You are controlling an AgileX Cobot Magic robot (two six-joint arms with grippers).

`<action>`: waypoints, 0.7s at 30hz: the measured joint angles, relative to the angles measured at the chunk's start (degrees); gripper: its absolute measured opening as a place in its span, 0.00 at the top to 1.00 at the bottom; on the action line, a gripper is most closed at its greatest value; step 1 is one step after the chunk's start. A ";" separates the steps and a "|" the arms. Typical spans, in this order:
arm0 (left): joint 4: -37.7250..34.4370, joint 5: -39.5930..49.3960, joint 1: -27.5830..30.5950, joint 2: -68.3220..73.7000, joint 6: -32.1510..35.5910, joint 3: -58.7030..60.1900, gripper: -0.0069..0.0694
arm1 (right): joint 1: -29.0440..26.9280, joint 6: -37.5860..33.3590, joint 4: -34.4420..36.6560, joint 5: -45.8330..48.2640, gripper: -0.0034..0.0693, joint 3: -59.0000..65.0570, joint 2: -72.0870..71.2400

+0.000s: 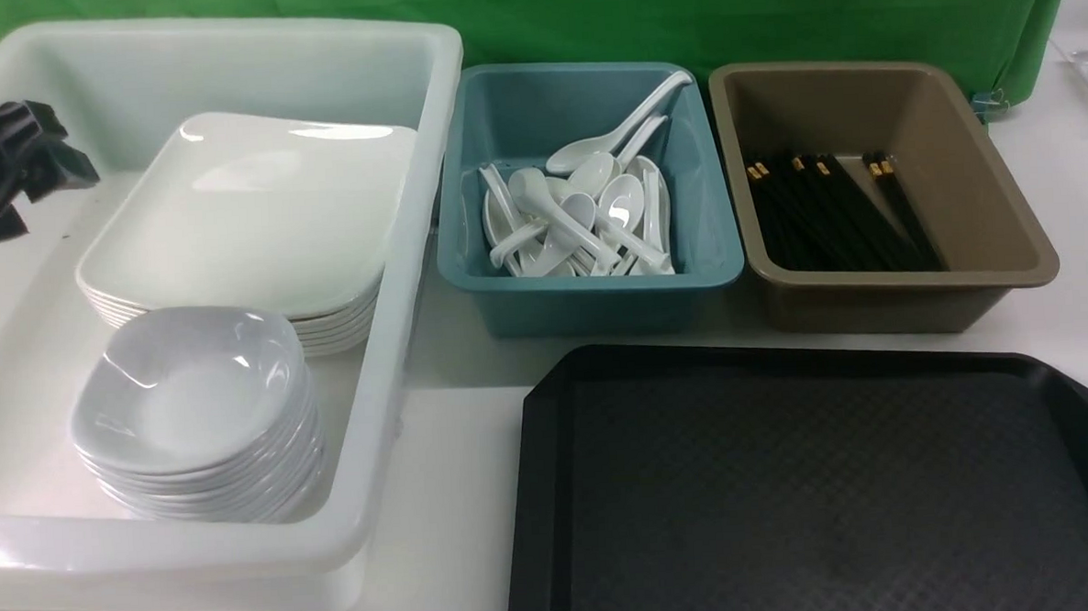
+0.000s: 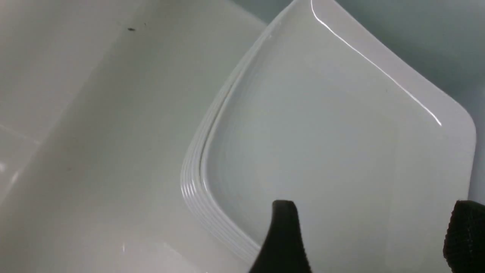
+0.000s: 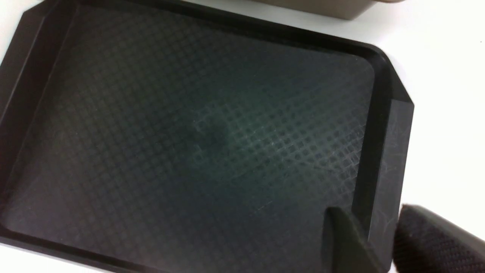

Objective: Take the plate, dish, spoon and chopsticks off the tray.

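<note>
Standing wide apart and gripping nothing, left gripper (image 2: pixel 373 235) hovering over the plate (image 1: pixel 251 213) now topping the stack in the white bin (image 1: pixel 425 99) at far left. Right gripper (image 3: pixel 373 242) sitting partly open over the bare tray (image 1: pixel 818 486) at near right (rim between the tips). Looking like the last release; pulling clear next.
</note>
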 joint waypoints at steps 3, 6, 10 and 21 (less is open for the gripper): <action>1.91 2.11 0.00 -0.73 0.31 0.00 0.27 | 0.00 0.00 0.00 0.00 0.62 0.00 0.00; 1.77 5.02 -0.14 -3.46 2.01 0.00 0.44 | 0.00 -1.10 0.00 0.14 0.64 -1.30 -0.07; -1.50 6.74 -3.74 -9.77 7.87 0.00 0.80 | 0.00 -2.02 0.00 -3.09 0.77 -4.40 -2.46; 4.24 10.11 -32.98 -36.80 8.78 1.97 0.91 | 0.00 -1.03 0.13 -44.86 0.92 11.26 -36.54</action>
